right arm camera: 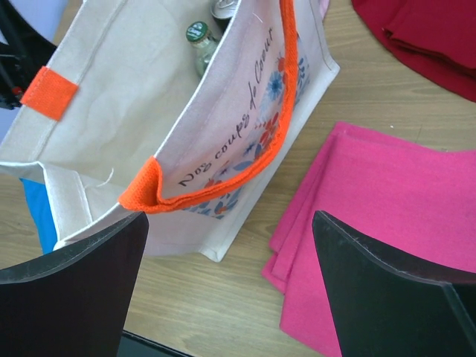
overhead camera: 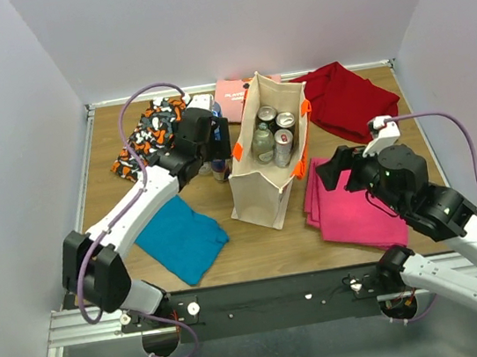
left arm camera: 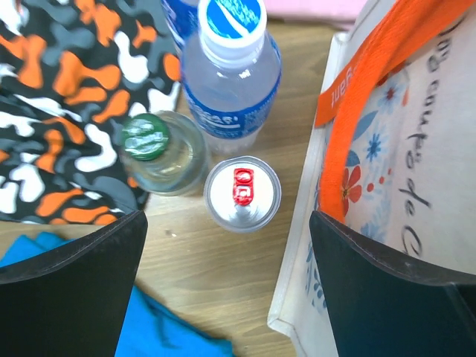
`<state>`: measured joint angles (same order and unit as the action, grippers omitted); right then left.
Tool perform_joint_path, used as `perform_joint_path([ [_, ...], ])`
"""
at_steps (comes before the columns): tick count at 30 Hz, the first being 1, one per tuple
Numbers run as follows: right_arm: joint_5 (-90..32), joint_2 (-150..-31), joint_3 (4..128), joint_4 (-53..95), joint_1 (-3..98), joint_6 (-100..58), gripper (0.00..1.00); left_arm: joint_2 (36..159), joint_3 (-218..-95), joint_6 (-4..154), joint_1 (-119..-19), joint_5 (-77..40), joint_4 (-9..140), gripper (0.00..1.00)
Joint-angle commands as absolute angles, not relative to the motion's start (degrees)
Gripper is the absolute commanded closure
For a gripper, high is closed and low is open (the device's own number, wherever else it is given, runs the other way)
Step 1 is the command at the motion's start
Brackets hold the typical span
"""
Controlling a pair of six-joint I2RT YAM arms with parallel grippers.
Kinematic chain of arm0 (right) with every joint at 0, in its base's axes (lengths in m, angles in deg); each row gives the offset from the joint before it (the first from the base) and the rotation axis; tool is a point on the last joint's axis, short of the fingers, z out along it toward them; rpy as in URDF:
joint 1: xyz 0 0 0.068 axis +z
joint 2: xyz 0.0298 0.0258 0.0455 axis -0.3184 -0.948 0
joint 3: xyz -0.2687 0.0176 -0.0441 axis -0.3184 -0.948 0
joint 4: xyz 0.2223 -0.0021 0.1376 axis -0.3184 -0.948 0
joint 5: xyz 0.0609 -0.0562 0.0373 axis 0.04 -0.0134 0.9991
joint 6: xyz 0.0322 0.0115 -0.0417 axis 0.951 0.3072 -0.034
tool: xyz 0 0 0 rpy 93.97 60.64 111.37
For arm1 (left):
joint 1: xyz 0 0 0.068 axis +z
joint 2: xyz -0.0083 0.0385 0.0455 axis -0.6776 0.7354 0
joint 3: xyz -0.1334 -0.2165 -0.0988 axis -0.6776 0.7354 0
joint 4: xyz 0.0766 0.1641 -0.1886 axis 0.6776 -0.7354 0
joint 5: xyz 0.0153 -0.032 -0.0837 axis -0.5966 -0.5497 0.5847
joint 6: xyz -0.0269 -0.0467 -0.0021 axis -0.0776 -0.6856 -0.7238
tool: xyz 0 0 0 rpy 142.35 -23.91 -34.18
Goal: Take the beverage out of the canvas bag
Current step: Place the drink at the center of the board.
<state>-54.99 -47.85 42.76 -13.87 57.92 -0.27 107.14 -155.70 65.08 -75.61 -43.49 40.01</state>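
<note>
Although several drinks (overhead camera: 272, 134) stand inside the canvas bag (overhead camera: 263, 194) at mid-table, the top view shows the left gripper (overhead camera: 215, 157) just left of the bag and well above the table (overhead camera: 266, 250), not over the bag's mouth. The right gripper (overhead camera: 327, 172) hangs at the bag's right side, above a pink cloth (overhead camera: 359, 210).

From the left wrist, the jaws stand wide apart and hold nothing. A red-tabbed can (left arm camera: 242, 193) stands upright on the wood between them, touching neither finger. A green-capped bottle (left arm camera: 158, 149) and a blue-labelled bottle (left arm camera: 230, 71) stand just beyond it, with the bag wall on the right. This looks like the end of one delivery, with the can out and free.

From the right wrist, those fingers are also spread wide and empty, aimed at the bag's near right corner. A green-capped bottle and a can top show deep inside.

The next move probably calls for the left arm to lift clear of the standing drinks without tipping them. It would then swing right over the mouth and descend between the orange handles onto one drink.
</note>
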Motion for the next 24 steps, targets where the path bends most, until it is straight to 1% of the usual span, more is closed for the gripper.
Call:
perform_joint_path([
  [1,-51.9,-50.3,44.1,-8.3,57.9,0.3,0.0,100.6,-157.0,68.3,-75.4,-46.9,37.7,0.01],
  [5,-49.6,-55.4,45.2,-6.5,57.9,-0.2,0.0,96.9,-159.0,70.5,-75.4,-45.5,35.2,0.01],
  [10,-48.0,-60.0,46.1,-2.3,57.9,-0.4,0.0,93.9,-163.2,72.6,-75.4,-36.7,34.1,0.01],
  [14,-45.9,-62.8,47.4,1.0,57.9,-1.9,0.0,95.4,-168.2,73.5,-75.4,-32.7,31.6,0.01],
  [19,-48.9,-68.1,50.6,-3.0,57.9,-3.5,0.0,98.5,-172.5,73.5,-75.4,-28.0,31.1,0.01],
  [24,-49.6,-68.7,49.6,-4.8,57.9,-2.4,0.0,100.8,-174.6,73.8,-75.5,-20.9,31.5,0.01],
])
